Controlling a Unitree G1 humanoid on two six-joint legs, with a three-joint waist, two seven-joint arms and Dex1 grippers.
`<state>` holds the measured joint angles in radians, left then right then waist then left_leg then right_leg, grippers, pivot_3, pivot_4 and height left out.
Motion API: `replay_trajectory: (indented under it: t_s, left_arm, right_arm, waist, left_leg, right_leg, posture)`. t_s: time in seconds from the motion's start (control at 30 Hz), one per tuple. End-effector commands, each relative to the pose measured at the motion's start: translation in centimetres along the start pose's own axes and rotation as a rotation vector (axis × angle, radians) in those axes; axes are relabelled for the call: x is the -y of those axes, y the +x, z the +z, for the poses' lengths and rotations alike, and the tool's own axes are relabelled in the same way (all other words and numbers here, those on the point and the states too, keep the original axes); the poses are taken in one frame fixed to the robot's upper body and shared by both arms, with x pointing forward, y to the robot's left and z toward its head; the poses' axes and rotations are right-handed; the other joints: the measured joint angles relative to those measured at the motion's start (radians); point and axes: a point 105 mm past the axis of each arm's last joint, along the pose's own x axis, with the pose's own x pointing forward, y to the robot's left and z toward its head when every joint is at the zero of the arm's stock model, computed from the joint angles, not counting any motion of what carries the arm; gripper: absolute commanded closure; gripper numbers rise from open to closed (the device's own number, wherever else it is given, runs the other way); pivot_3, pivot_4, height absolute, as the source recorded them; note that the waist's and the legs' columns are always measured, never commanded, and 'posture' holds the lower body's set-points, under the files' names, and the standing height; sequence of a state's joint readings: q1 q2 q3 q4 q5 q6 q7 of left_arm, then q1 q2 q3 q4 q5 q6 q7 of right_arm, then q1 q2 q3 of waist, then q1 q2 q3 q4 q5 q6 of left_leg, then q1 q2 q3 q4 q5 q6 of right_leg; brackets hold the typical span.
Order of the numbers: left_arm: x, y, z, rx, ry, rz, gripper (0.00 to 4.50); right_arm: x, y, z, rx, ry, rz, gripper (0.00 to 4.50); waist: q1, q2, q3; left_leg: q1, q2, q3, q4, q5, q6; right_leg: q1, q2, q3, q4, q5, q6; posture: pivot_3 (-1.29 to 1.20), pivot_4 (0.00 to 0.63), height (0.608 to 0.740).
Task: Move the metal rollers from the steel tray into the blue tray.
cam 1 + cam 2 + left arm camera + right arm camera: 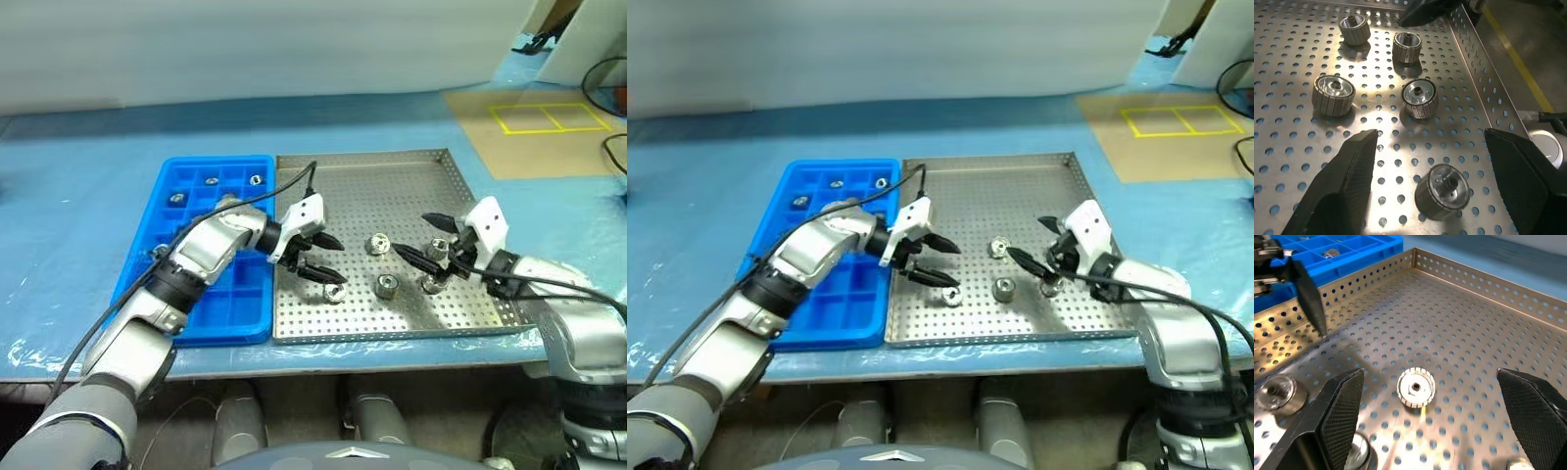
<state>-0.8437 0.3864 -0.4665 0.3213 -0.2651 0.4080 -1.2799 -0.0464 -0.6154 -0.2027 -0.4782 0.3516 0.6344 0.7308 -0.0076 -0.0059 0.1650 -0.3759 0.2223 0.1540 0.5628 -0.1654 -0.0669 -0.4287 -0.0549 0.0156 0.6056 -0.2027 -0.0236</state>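
Steel tray (392,176) | left tool (323,257) – agape, empty | right tool (428,241) – wide, empty

The left arm reaches in from the lower left, elbow bent, wrist turned so the left gripper (321,257) points to the right and slightly down. Its two black fingers (1347,171) stand apart with nothing between them. The right arm comes in from the lower right, forearm angled inward. The right gripper (428,241) points left toward the other one, jaws spread wide and empty. The two grippers are near each other but apart
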Motion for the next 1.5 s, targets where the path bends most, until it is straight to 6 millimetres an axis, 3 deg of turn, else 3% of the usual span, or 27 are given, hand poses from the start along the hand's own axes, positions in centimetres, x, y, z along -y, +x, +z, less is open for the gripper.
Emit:
replay_trajectory:
  t_s: [0.03,0.27,0.4,0.77,1.07,1.17,1.27,1.5]
  left_arm:
    - [0.1,0.2,-1.1,-0.059,0.011,-0.065,0.83]
    - [0.4,-0.5,-3.6,-0.133,0.0,-0.12,0.83]
    - [0.6,-0.2,-3.9,-0.139,0.008,-0.127,0.83]
    - [1.3,1.7,-6.2,-0.187,0.07,-0.094,0.83]
    - [0.8,2.2,-6.7,-0.179,0.075,-0.041,0.83]
    - [0.7,2.4,-6.4,-0.143,0.065,-0.028,1.42]
    - [0.1,2.5,-6.5,-0.162,0.074,0.023,2.38]
    - [-0.1,2.0,-6.3,-0.146,0.064,0.029,2.74]
  right_arm:
    - [-0.8,-1.3,0.5,0.025,0.005,-0.04,0.0]
    - [-2.0,-1.8,-1.1,-0.015,0.049,-0.064,0.0]
    - [-1.8,-1.9,-2.1,-0.028,0.063,-0.073,0.0]
    - [0.5,-2.1,-7.8,-0.071,0.08,-0.119,0.0]
    - [0.5,-2.3,-9.0,-0.056,0.062,-0.12,0.0]
    - [0.4,-2.2,-8.9,-0.054,0.057,-0.115,0.0]
    - [0.2,-1.7,-8.0,-0.043,0.049,-0.106,0.0]
    - [0.2,-1.0,-6.4,-0.032,0.039,-0.095,0.0]
  waist:
    - [-0.016,0.0,0.0]
    - [-0.041,0.0,0.0]
    - [-0.04,0.0,0.0]
    - [-0.055,0.003,-0.003]
    - [-0.055,0.001,-0.005]
    - [-0.056,0.001,-0.006]
    - [-0.058,0.0,-0.006]
    - [-0.058,0.001,-0.007]
  left_leg:
    - [0.001,0.0,0.001,0.0,-0.001,0.001]
    - [0.002,0.0,0.002,0.001,-0.004,0.006]
    - [0.001,0.0,0.002,0.002,-0.006,0.01]
    - [0.001,0.0,0.003,0.001,-0.01,0.015]
    - [0.008,-0.004,0.003,0.003,-0.013,0.021]
    - [0.008,-0.005,0.003,0.003,-0.013,0.021]
    - [0.008,-0.004,0.003,0.003,-0.013,0.021]
    - [0.007,-0.005,0.003,0.002,-0.013,0.021]
  right_leg:
    - [0.001,0.0,0.002,0.0,0.0,0.001]
    - [0.002,0.001,0.003,-0.003,0.0,0.002]
    - [0.001,0.0,0.003,-0.005,0.0,0.002]
    - [0.007,-0.001,0.001,-0.015,0.004,-0.004]
    - [0.023,-0.006,-0.001,-0.025,0.0,0.002]
    - [0.024,-0.007,-0.001,-0.025,0.0,0.002]
    - [0.024,-0.007,-0.001,-0.026,0.0,0.003]
    - [0.024,-0.007,-0.002,-0.027,-0.001,0.003]
  posture:
    - [-0.47,0.15,0.74]
    - [-0.5,0.15,0.74]
    - [-0.5,0.15,0.74]
    - [-0.49,0.15,0.74]
    - [-0.49,0.15,0.74]
    - [-0.48,0.15,0.74]
    - [-0.47,0.15,0.74]
    - [-0.46,0.15,0.74]
